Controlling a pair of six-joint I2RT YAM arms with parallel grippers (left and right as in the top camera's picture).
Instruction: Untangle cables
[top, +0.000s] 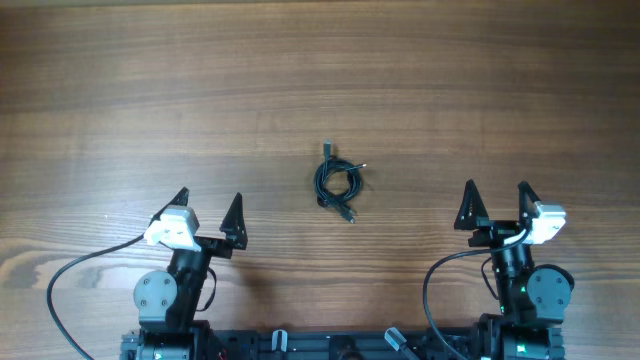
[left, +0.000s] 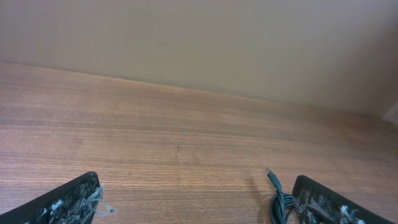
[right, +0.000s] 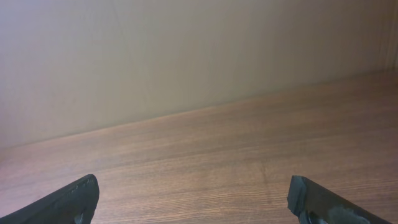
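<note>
Cables (top: 338, 181): whole overhead; partial left wrist

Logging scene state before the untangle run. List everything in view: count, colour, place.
cables: one coiled bundle, strand count unclear, black, table centre, touched by neither gripper
table: one, brown wood grain, fills the overhead view
wall: one, beige, beyond the table's far edge in both wrist views
left gripper: one, black fingers, open, empty, near side, to the bundle's left
right gripper: one, black fingers, open, empty, near side, to the bundle's right
</note>
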